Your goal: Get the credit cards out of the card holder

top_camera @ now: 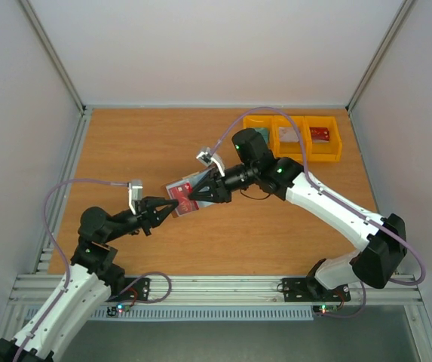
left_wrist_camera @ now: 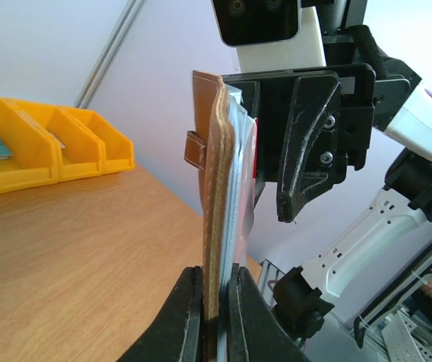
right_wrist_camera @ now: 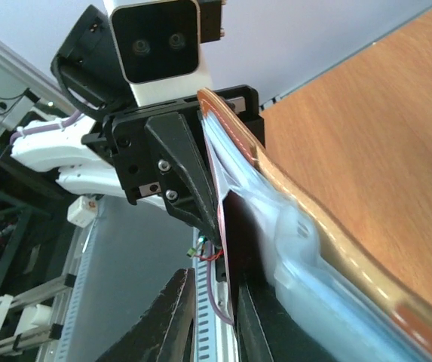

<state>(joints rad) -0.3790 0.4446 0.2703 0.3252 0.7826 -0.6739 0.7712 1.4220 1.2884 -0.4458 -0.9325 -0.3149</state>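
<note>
The card holder [left_wrist_camera: 214, 211] is off the bench [top_camera: 140, 151], near its centre. It stands edge-on in the left wrist view, with the left gripper [left_wrist_camera: 216, 277] jaws clamped on its lower edge. Its blue-grey lining is blurred, and the pockets cannot be counted. The right gripper [right_wrist_camera: 214, 275] comes in from the holder's 2 o'clock. Its jaws stand narrowly apart, straddling a red credit card [right_wrist_camera: 228, 249] that pokes from the lining. The card lies against one finger [right_wrist_camera: 246, 317], with a gap showing on the other side. Most of the card is visible in its pocket. The yellow bins [top_camera: 291, 136] sit at the bench's 1 o'clock. Cards lie inside them, too small to make out.
</note>
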